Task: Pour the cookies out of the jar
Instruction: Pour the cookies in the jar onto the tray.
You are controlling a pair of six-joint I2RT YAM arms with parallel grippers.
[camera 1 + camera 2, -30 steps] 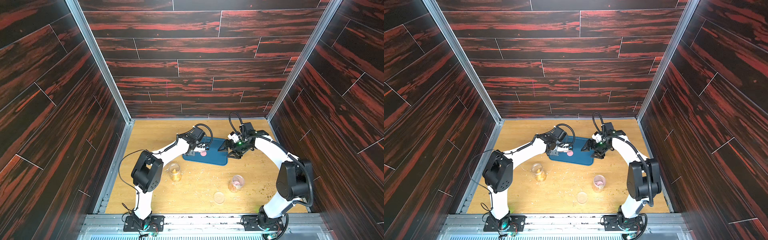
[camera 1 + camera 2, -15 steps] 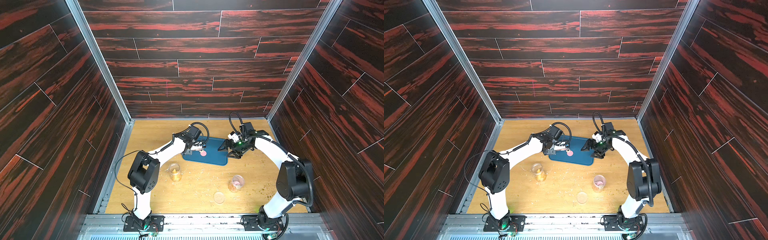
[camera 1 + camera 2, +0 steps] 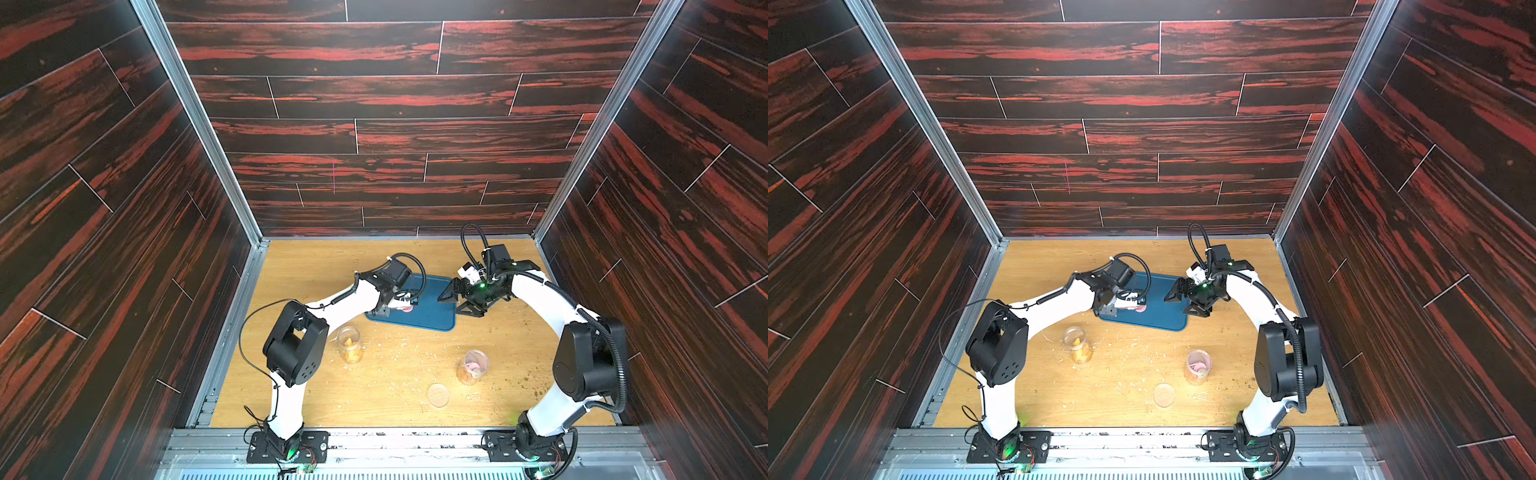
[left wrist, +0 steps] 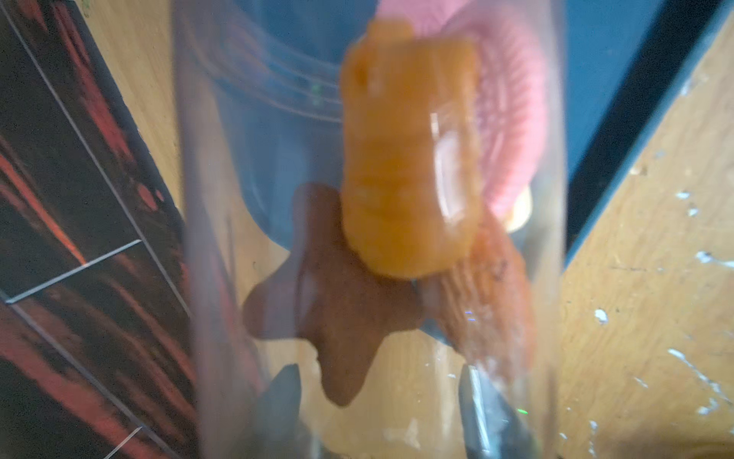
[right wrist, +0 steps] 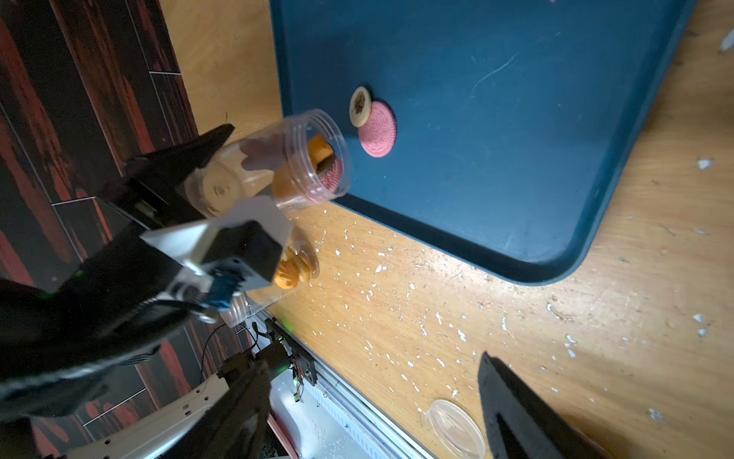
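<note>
Cookies [image 5: 323, 161]: several inside the clear jar [image 5: 278, 159], which is tipped on its side, mouth over the blue tray [image 5: 516, 159] edge. Left gripper [image 4: 377, 381] clamped on the jar's base end. Two are out, flat on the tray just past the mouth: pink cookie [image 5: 377, 129], pale cookie [image 5: 360, 106], touching. Right gripper [image 3: 449, 304] jaws apart, empty, at the tray's opposite edge.

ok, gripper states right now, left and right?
Left gripper: closed on the jar, tipped over the tray.
Right gripper: open, holding nothing.

Both arms [image 3: 345, 302] show white links [image 3: 536, 291], black joints [image 3: 295, 349], black cables [image 3: 620, 374], green lights [image 3: 482, 285].
</note>
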